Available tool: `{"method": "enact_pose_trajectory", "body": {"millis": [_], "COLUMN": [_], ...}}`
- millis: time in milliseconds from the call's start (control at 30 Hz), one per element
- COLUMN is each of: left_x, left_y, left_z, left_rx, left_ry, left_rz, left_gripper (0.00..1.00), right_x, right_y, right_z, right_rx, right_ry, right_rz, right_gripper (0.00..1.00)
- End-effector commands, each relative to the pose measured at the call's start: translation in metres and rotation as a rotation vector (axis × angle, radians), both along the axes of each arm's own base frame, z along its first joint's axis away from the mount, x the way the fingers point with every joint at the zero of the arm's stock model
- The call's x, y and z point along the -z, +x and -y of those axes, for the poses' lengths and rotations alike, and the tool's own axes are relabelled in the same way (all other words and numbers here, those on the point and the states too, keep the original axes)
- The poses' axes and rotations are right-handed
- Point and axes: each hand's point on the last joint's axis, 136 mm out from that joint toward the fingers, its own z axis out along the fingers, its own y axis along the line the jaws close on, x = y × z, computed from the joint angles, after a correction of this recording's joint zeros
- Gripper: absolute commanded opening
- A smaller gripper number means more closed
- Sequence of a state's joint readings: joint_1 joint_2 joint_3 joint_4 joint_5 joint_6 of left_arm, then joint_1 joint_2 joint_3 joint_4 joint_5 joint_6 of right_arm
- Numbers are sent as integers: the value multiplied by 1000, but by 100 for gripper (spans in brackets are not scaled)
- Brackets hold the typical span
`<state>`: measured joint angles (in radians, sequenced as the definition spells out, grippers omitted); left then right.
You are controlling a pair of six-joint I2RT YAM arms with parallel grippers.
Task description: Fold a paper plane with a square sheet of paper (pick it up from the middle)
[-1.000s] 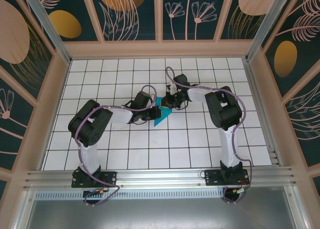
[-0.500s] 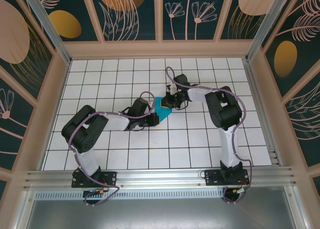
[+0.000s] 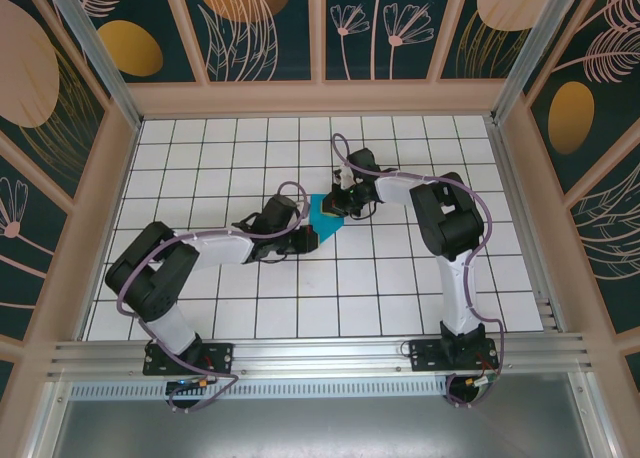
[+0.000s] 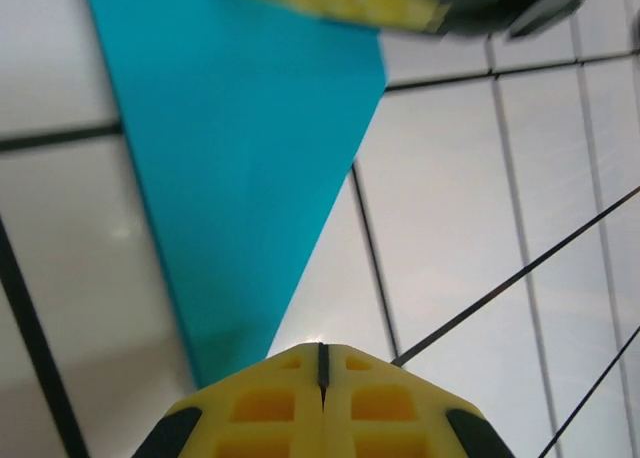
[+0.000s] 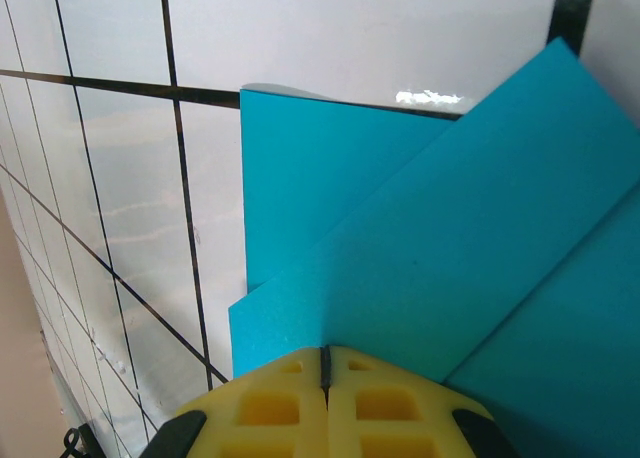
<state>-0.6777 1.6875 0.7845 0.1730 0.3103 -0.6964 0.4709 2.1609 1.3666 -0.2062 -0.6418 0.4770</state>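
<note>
Creasing seems underway: the part-folded square sheet of paper [image 3: 324,216] lies mid-table [image 3: 400,278], with the left gripper [image 4: 322,353] at its near-left tip and the right gripper [image 5: 324,356] on its far layers, both pressed together and pinching nothing, so the next fold probably calls for lifting an edge.

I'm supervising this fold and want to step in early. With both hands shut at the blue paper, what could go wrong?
1. The shut left hand sits at the narrow tip of the paper; a push may drag or crumple it.
2. The shut right hand rests on overlapping flaps; they could slip and set the crease crooked.
</note>
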Motion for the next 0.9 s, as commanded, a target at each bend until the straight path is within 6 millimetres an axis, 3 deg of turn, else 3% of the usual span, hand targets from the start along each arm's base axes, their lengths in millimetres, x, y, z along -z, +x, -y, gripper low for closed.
{"method": "enact_pose_trajectory", "body": {"millis": [0, 133, 300, 600, 700, 867], "left_x": [-16, 8, 32, 38, 42, 49], "left_y": [23, 31, 27, 19, 15, 8], "left_z": [9, 6, -2, -16, -17, -18], "left_rx": [-79, -128, -148, -172, -172, -168], "left_ry": [-43, 5, 67, 103, 98, 89], "left_rz": [47, 7, -41, -42, -56, -78], "left_gripper": [0, 0, 0, 0, 0, 0], "right_x": [97, 94, 89, 68, 55, 9], "right_y": [-33, -31, -29, -19, -13, -7], "right_z": [56, 53, 49, 37, 31, 7], "right_rx": [79, 79, 71, 57, 45, -10], "right_ry": [-312, -300, -279, -219, -186, -42], "right_rz": [-163, -160, -148, -96, -62, 22], "right_gripper": [0, 0, 0, 0, 0, 0]}}
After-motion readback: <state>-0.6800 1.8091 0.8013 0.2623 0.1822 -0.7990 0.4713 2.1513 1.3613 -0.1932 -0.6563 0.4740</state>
